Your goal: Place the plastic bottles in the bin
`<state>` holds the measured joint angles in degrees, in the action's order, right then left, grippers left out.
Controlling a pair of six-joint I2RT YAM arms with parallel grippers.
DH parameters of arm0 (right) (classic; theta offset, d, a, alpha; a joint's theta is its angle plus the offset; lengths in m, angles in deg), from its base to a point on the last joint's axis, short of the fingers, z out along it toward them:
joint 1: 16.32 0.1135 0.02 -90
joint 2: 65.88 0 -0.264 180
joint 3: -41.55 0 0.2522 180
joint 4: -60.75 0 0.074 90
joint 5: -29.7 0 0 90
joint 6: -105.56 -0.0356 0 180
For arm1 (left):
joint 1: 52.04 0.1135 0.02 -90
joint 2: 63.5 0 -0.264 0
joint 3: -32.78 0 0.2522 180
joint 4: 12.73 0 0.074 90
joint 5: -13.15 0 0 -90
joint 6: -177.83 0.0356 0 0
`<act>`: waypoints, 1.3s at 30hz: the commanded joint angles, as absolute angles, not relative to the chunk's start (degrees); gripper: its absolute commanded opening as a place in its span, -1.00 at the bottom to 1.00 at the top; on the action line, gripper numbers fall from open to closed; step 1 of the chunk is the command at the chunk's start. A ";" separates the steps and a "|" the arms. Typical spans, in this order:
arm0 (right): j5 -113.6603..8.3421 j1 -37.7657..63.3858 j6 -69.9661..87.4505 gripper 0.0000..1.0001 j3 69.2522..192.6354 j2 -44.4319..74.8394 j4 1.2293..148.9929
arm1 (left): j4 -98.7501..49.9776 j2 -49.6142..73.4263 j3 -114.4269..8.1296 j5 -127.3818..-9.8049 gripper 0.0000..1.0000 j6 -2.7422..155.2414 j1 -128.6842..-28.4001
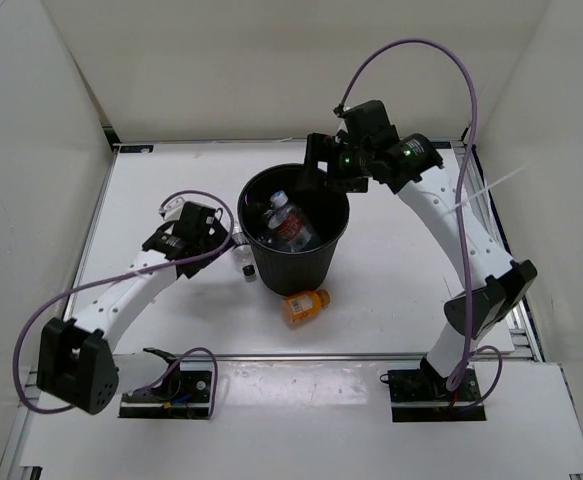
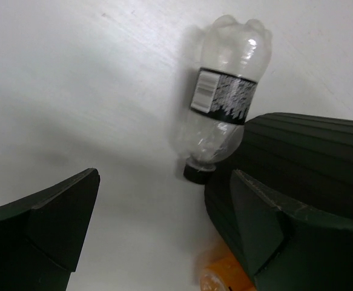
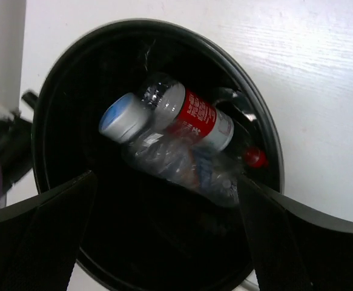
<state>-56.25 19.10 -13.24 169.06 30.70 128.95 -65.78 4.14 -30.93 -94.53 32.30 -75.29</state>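
Note:
The black bin (image 1: 271,272) stands mid-table. It holds a red-labelled bottle (image 3: 194,118), a crumpled clear bottle (image 3: 182,170) under it and a red cap (image 3: 255,157). My right gripper (image 3: 167,233) is open and empty, hovering above the bin's far rim (image 1: 323,172). A clear bottle (image 2: 224,103) with a black-white label and black cap lies on the table against the bin's left wall (image 2: 303,157); it also shows in the top view (image 1: 245,264). My left gripper (image 2: 164,236) is open and empty just short of it (image 1: 211,240). A stubby orange bottle (image 1: 304,306) lies in front of the bin.
White walls enclose the white table (image 1: 151,200) at the back and both sides. Purple cables (image 1: 411,50) loop over both arms. The orange bottle's end shows low in the left wrist view (image 2: 224,276), beside the bin's base.

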 commanded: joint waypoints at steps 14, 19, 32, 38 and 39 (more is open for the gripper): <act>-56.52 16.91 -9.67 1.00 162.89 9.63 133.23 | -51.36 29.56 -42.76 -83.36 1.00 48.63 -73.66; -55.38 14.28 -9.14 1.00 160.17 6.64 133.23 | -50.75 35.72 -45.14 -82.13 1.00 49.77 -73.66; -51.95 10.58 -9.76 1.00 156.30 6.11 133.75 | -50.75 24.94 -39.52 -82.21 -0.26 47.23 -71.47; -51.34 9.00 -10.99 1.00 149.19 3.21 132.70 | -53.12 2.26 -42.32 -92.84 -0.10 44.24 -71.99; -51.34 9.00 -11.60 1.00 147.61 2.60 132.70 | -53.12 0.76 -44.07 -93.89 -0.07 44.24 -72.86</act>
<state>-52.73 9.70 -10.84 150.18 5.34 134.00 -53.69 8.84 -39.35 -87.51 46.09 -71.75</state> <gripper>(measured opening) 0.996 0.583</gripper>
